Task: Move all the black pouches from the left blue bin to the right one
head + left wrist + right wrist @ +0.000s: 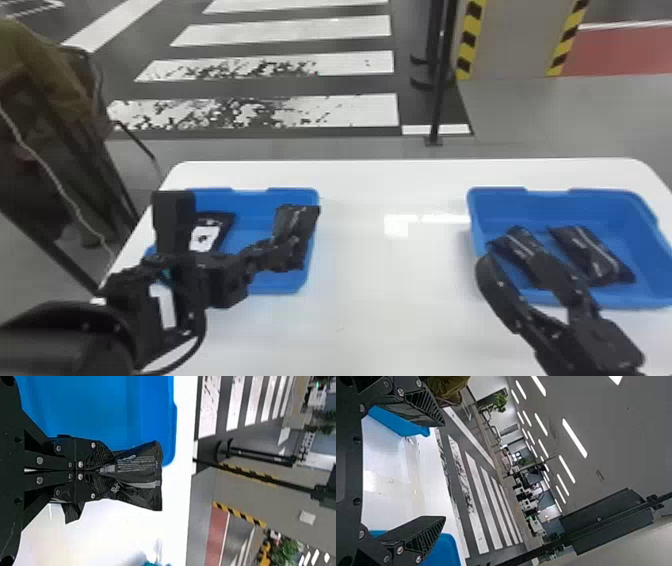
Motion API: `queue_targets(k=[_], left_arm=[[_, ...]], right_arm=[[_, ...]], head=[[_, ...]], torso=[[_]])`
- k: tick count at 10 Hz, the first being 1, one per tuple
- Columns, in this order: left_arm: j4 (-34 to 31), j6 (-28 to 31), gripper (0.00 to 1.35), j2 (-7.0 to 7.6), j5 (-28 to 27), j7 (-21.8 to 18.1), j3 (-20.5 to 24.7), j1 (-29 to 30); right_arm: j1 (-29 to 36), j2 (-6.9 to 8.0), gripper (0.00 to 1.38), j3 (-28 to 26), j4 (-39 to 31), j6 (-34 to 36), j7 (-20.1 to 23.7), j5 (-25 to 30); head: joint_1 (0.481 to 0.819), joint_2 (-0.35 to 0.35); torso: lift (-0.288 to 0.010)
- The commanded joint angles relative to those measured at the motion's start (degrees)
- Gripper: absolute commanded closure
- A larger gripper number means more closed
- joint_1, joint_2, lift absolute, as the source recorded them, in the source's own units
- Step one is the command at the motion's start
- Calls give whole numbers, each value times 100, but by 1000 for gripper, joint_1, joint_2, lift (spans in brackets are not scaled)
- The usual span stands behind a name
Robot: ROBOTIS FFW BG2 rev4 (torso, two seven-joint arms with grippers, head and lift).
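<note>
My left gripper (292,252) is over the right side of the left blue bin (292,289), shut on a black pouch (296,220). In the left wrist view the gripper (106,471) pinches one end of this pouch (138,465), and the rest sticks out past the fingertips. Another pouch (226,227) with a white label lies in the left bin, partly hidden by the left arm. My right gripper (517,270) stands open at the near left part of the right blue bin (595,202); in the right wrist view the gripper (443,471) holds nothing. Two pouches (520,242) (592,255) lie in that bin.
Both bins stand on a white table (390,290), with a stretch of tabletop between them. A black post (437,100) rises from the floor beyond the table's far edge.
</note>
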Motion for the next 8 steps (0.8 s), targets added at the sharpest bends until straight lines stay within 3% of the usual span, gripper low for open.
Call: queue_targets(k=[1,4,7,8], left_arm=[[-346,-162,1207,-21,375,-34,-358,316],[-459,-303,1207,-30,866,-87,-987,386],[-459,-331,1207,49,1118,-96,-1421,260],[-459,-331,1207,76,1175,-96,-1535,189]], right_arm=[[-294,-159,202,272,110,140,10,-327],[-758,-369,202,695,349,224,1,-784],[-1054,-405,202,786,630,238,1,-864],[-1124,-405,285,786,714,252,-7,-944]], head=[[695,101],[695,26],[695,-23],[695,-45]], torso=[[-140],[-140],[-140],[-140]])
